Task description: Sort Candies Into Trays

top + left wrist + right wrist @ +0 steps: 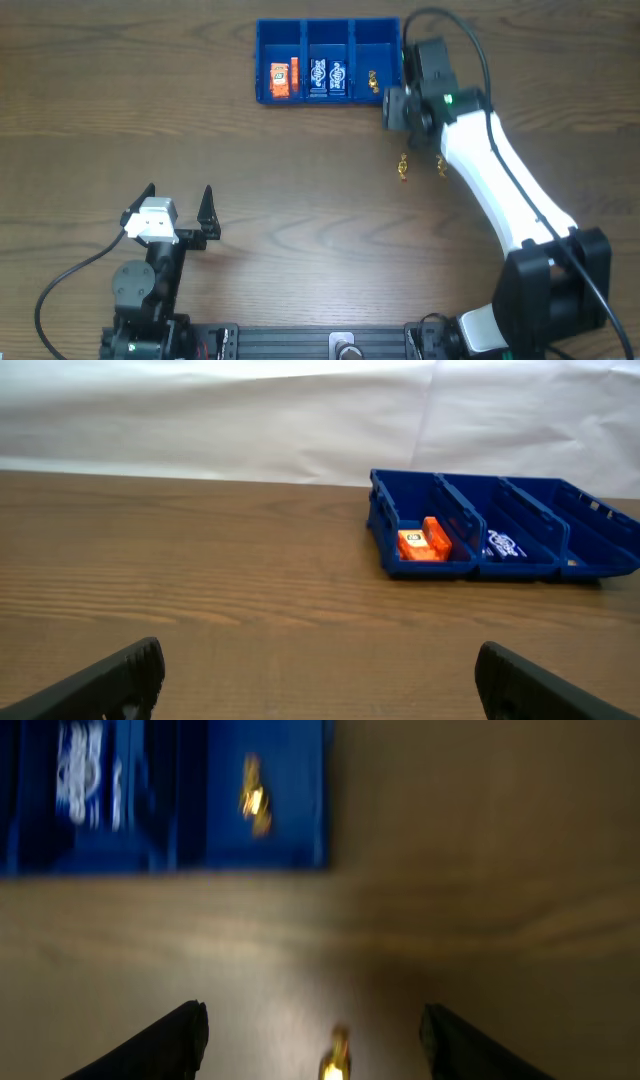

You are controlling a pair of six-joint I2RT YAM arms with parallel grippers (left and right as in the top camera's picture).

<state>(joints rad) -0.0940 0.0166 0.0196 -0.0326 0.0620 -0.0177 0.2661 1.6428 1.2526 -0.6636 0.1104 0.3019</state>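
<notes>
A blue tray (262, 62) with three compartments stands at the table's far side. Its left compartment holds orange candies (280, 79), the middle one blue-wrapped candies (328, 76), the right one a gold candy (373, 79). Two more gold candies (403, 167) (440, 165) lie on the wood nearer than the tray. My right gripper (312, 1040) is open, lifted above the table beside the tray's right end, with a gold candy (334, 1060) below its fingers. My left gripper (178, 195) is open near the front left, far from the tray (480, 530).
Bare brown wood stretches between the left gripper and the tray. A white backdrop (300, 420) rises behind the table's far edge. The arm bases and a black rail (320, 340) line the near edge.
</notes>
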